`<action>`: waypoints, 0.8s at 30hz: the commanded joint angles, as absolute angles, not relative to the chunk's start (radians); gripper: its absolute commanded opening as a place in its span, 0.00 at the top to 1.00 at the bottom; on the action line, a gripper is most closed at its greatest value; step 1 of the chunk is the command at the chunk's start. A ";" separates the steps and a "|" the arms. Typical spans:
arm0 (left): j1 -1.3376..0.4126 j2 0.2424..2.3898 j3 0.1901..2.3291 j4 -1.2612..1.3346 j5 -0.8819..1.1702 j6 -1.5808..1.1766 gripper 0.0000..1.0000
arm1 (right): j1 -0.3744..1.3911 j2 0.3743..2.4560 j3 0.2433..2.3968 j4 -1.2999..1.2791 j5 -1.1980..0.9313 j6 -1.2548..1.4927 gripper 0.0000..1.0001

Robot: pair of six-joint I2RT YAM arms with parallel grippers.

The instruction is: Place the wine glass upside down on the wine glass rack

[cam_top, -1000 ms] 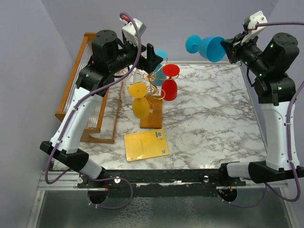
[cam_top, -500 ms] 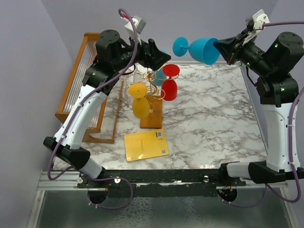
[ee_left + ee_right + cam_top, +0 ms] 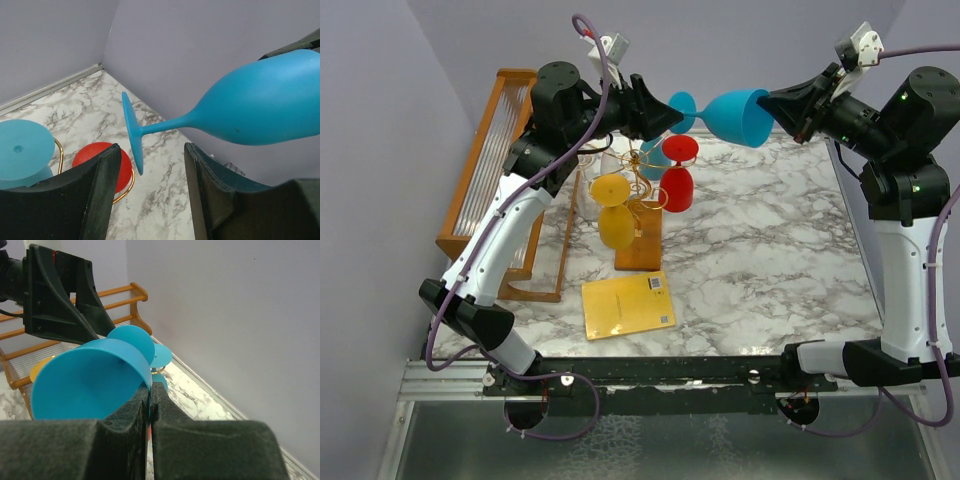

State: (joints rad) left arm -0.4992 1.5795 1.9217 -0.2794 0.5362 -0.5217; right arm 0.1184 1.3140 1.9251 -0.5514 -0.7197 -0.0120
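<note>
A blue wine glass (image 3: 735, 115) hangs level in the air above the back of the table, its foot (image 3: 682, 108) pointing left. My right gripper (image 3: 786, 104) is shut on the rim (image 3: 142, 371) of its bowl. My left gripper (image 3: 665, 114) meets it from the left with its jaws apart. In the left wrist view the foot (image 3: 132, 131) stands just ahead of the gap between my fingers (image 3: 105, 175), touching neither. Below, the gold wire wine glass rack (image 3: 645, 178) on its wooden base holds a red glass (image 3: 678, 185), a yellow glass (image 3: 613, 212) and a light blue one (image 3: 657, 152), all upside down.
A large wooden frame with clear rods (image 3: 492, 170) stands at the table's left edge. A yellow card (image 3: 628, 305) lies flat on the marble in front of the rack. The purple back wall is close behind both grippers.
My right arm has carried the blue glass leftward until its foot reaches the left gripper. The left gripper has moved right toward the foot and its jaws have narrowed.
</note>
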 commanded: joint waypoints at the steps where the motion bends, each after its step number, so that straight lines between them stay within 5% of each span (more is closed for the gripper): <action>1: -0.495 1.575 1.907 -0.233 0.571 -0.545 0.48 | 0.121 1.289 1.940 -0.513 -0.776 0.009 0.99; 19: -0.495 1.573 1.897 -0.237 0.569 -0.535 0.99 | 0.121 1.286 1.919 -0.504 -0.787 0.003 0.99; 24: -0.494 1.564 1.911 -0.255 0.550 -0.515 1.00 | 0.121 1.282 1.901 -0.511 -0.782 -0.020 0.95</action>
State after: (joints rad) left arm -0.4976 1.5795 1.8992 -0.2615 0.5457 -0.5453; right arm 0.1188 1.3037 1.9171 -0.5438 -0.7746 -0.0048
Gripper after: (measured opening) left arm 0.029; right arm 0.020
